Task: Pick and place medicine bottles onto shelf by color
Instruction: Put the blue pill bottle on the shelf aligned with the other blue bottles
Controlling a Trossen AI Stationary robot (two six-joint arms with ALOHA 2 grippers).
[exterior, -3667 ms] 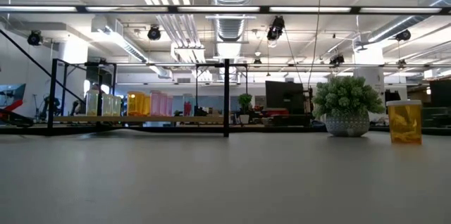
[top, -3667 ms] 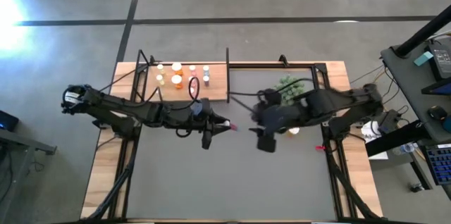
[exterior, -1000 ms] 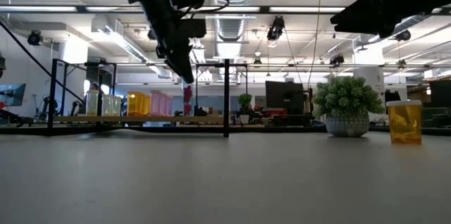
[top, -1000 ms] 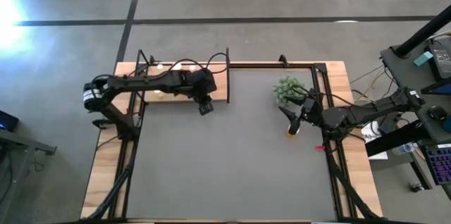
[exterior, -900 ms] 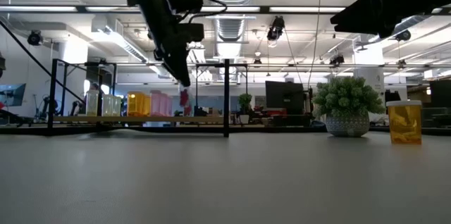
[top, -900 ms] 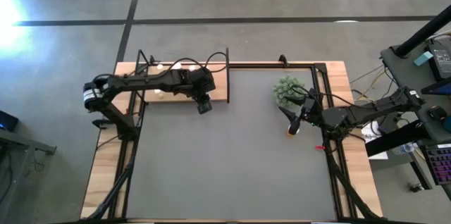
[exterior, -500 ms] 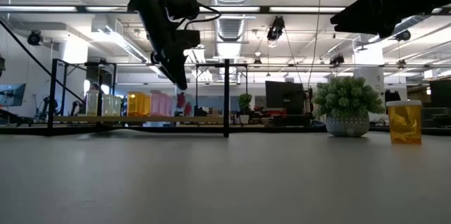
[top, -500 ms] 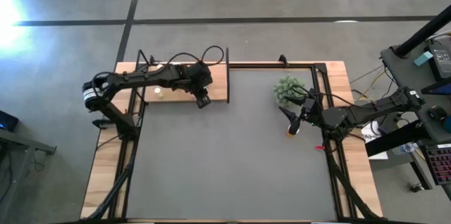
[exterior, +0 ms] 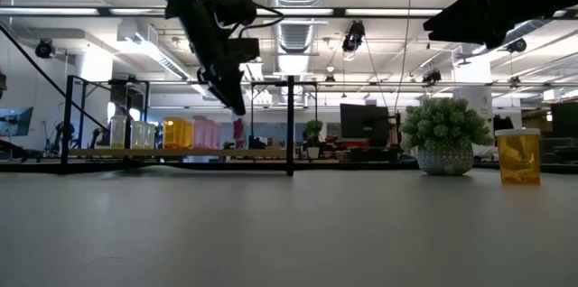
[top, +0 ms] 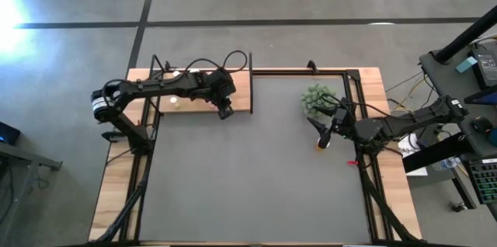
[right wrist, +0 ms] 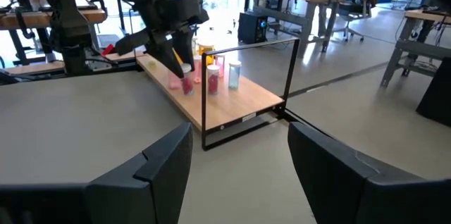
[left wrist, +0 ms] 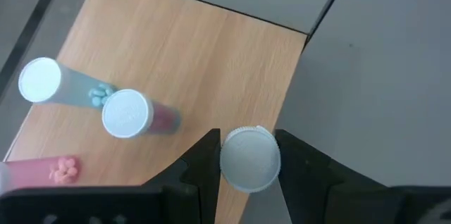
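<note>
The light-wood shelf (top: 241,95) lies at the table's far left, with its black post (top: 251,84) at its right end. Several white-capped bottles stand on it: yellowish (exterior: 118,132), orange (exterior: 177,132) and pink (exterior: 206,132). My left gripper (top: 225,109) is over the shelf's near right part, shut on a pink-red bottle (exterior: 238,130). My right gripper (top: 323,133) is open and empty at the table's right. It stands beside an orange bottle (exterior: 518,156) on the mat, near the green plant (top: 314,98). My left gripper pinches the pink-red bottle by its white cap (left wrist: 249,159), one finger (left wrist: 204,162) on each side, coming from above and pointing down. The bottle hangs upright below the fingers (right wrist: 187,85), its base at the shelf board (left wrist: 176,62). I cannot tell whether it touches.
In the left wrist view, a pink bottle (left wrist: 128,113) and a bluish bottle (left wrist: 40,80) stand on the shelf close to the held one. The black frame (right wrist: 246,76) rises at the shelf's end. The grey mat (top: 256,177) spreads between the arms.
My left gripper has gone a little toward the table's far edge, further over the shelf, still shut on the pink-red bottle. The bottle has come down a good way toward the board.
</note>
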